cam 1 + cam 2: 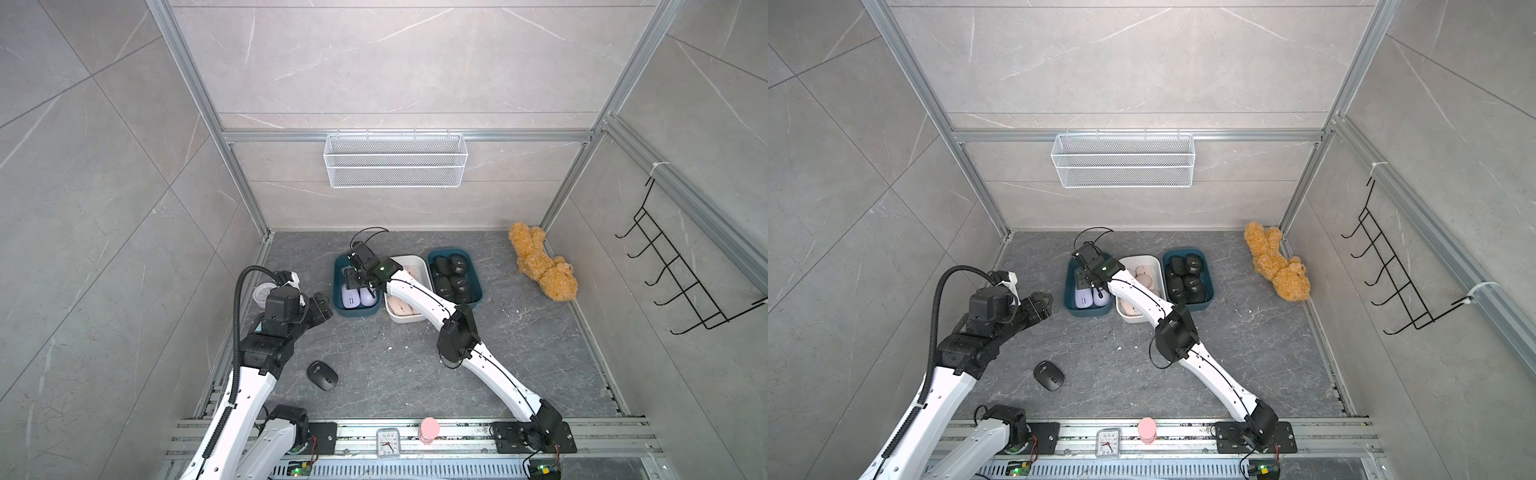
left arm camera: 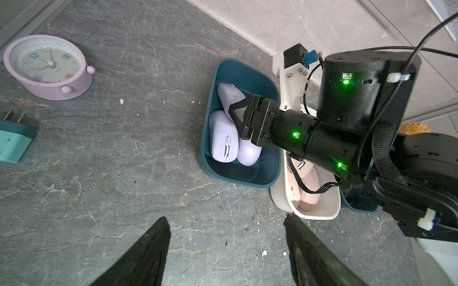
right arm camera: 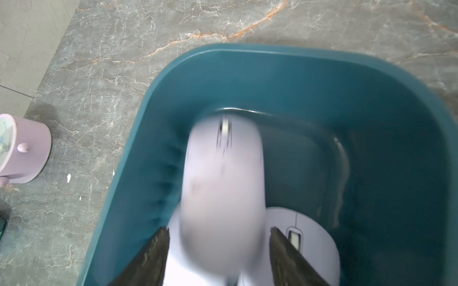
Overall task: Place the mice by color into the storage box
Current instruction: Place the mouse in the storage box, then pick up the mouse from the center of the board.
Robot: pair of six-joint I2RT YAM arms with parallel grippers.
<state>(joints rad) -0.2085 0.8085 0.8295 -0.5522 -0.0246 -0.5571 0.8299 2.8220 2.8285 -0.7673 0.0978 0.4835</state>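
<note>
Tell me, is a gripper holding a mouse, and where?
Nothing looks held. The left gripper is open and empty. The right gripper is open over the teal bin; the blurred lavender mouse between its fingers touches neither, apparently dropping.

You get a motion-smeared lavender mouse [image 3: 223, 178] in the right wrist view. In both top views the right arm [image 1: 419, 293] covers some of the pink mice [image 1: 401, 309] in the white bin [image 1: 405, 319].
</note>
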